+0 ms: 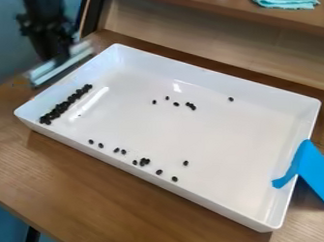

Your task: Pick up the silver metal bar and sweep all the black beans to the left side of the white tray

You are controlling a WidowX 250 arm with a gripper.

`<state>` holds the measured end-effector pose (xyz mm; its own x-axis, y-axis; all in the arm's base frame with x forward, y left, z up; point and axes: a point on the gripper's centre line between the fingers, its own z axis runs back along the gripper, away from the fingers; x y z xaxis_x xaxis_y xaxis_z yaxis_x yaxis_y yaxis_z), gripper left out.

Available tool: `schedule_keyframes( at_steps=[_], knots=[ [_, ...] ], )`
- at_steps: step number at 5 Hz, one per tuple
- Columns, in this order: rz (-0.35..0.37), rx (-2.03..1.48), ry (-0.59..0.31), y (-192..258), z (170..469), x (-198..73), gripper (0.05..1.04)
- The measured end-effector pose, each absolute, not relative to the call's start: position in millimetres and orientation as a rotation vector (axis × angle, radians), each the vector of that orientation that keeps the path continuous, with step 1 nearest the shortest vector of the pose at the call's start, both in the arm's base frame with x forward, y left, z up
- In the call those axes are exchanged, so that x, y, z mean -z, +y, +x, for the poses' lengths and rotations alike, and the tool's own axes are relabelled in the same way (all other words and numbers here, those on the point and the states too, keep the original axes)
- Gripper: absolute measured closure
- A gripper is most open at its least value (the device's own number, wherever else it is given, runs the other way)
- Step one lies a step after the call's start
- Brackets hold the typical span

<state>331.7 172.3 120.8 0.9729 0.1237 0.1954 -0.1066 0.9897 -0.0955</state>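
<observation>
Black beans (63, 105), and there they are, scattered about inside the big white tray (189, 191) that sits at a slant across the middle of the frame! The thickest lot is over at the left, packed into a dark line along the tray's left end. Up in the upper middle there's a looser bunch, a few touching and others apart, with one bean on its own further right. Look lower down now: a broken string runs beside the near wall, from the lower left towards the lower middle, with a small clump partway along and another single bean just inside it.

And at the upper left, the dark end effector (57, 58) is pointing downward, with a pale, straight-edged tool (62, 67) right at its lower end, set at a slant by the tray's left corner. It's blurred, and from here I can't tell whether it is wide or narrow. Over on the right, a blue strip (311, 170) hangs across the tray's rim. The tray sits on a brown wooden surface (89, 190), and a folded teal cloth (285, 2) lies on a wooden shelf (215, 4) at the top right.
</observation>
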Motion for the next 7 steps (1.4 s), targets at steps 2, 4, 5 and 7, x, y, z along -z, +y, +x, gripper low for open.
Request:
schedule_keyframes(
  at_steps=[2, 4, 5, 7],
  knots=[
    [-0.128, -0.161, -0.177, 96.5, 359.8, -148.5, 0.743],
    [-0.095, -0.195, -0.134, -5.2, 352.7, -83.6, 0.743],
    [-0.080, -0.203, -0.143, -53.9, 344.7, -70.5, 0.743],
    [-0.059, -0.188, -0.199, -118.7, 337.5, -67.3, 0.743]
  ],
)
